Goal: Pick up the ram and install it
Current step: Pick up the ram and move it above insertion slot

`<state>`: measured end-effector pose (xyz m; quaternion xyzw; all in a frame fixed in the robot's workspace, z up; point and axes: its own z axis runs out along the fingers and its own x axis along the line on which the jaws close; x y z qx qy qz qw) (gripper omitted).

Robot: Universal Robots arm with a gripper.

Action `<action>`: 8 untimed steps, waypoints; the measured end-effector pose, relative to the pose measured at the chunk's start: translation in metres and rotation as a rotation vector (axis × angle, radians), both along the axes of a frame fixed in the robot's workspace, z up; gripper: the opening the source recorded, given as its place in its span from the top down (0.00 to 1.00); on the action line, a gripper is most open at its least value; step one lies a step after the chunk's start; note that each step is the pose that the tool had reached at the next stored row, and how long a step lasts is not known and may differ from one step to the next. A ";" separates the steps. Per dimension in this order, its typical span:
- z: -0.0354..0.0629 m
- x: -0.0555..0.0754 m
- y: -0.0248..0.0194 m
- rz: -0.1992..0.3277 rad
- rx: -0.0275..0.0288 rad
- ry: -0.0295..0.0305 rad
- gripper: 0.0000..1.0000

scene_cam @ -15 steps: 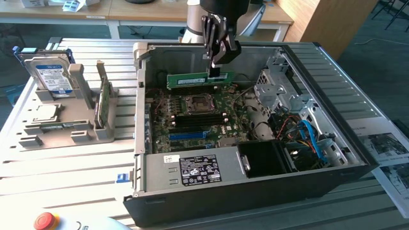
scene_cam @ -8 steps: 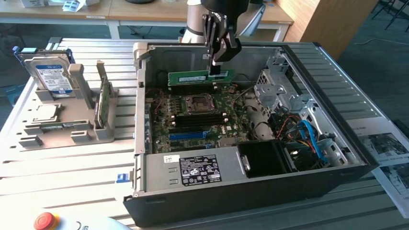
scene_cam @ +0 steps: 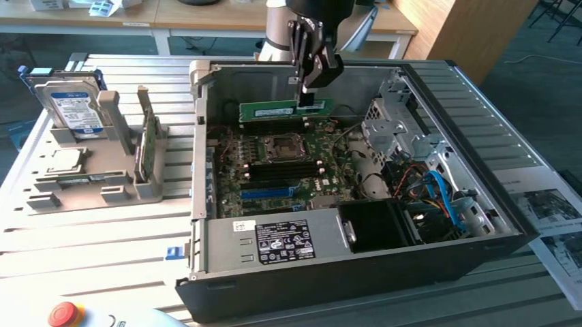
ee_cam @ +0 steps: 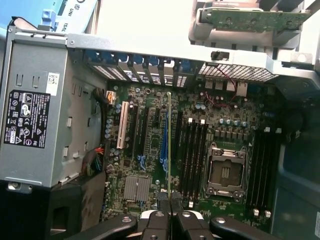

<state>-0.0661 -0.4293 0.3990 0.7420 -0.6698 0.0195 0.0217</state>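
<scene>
Hand (scene_cam: 307,101) is clamping the ram (scene_cam: 272,109) at its top edge and holding it level inside the open computer case (scene_cam: 509,225), contacts facing down. It is hanging above the motherboard (scene_cam: 314,174), just behind the CPU socket (scene_cam: 279,146), probably for lining up with the memory slots (ee_cam: 192,150). Power supply (scene_cam: 227,248) is carrying a black label, print unreadable. Hard drive (scene_cam: 73,105) is standing in the parts holder.

My end effector (scene_cam: 309,102) looks matt black; the ram (scene_cam: 268,110), green circuit board; the case (scene_cam: 255,82), dull grey sheet metal.
</scene>
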 end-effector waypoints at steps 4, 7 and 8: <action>0.0000 0.000 0.0000 0.000 -0.0001 -0.0018 0.88; 0.0000 -0.001 0.0000 0.000 -0.0001 -0.0070 0.88; 0.0000 -0.001 0.0000 0.000 0.0000 -0.0090 0.88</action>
